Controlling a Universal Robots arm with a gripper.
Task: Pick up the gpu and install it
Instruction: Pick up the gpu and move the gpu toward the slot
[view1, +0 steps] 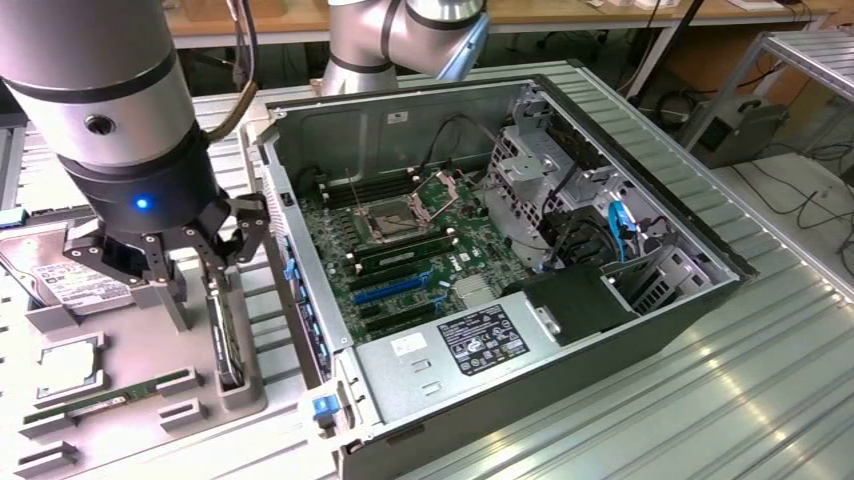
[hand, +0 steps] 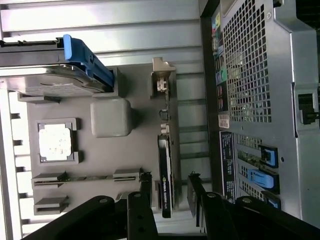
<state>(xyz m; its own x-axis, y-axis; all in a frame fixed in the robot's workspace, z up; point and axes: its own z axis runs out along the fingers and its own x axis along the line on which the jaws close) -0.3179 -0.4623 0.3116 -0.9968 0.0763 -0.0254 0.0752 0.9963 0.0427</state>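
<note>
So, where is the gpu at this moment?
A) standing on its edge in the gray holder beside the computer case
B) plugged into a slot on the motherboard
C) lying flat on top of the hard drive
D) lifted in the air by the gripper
A: the gpu stands on its edge in the gray holder outside the computer case, with the open gripper straddling it.

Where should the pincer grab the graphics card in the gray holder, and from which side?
Take the gpu by its upper edge, squeezing its broad faces, coming straight down. It stands on edge in a slot of the gray holder, so only the top is free; the open pincer hangs astride it.
</note>
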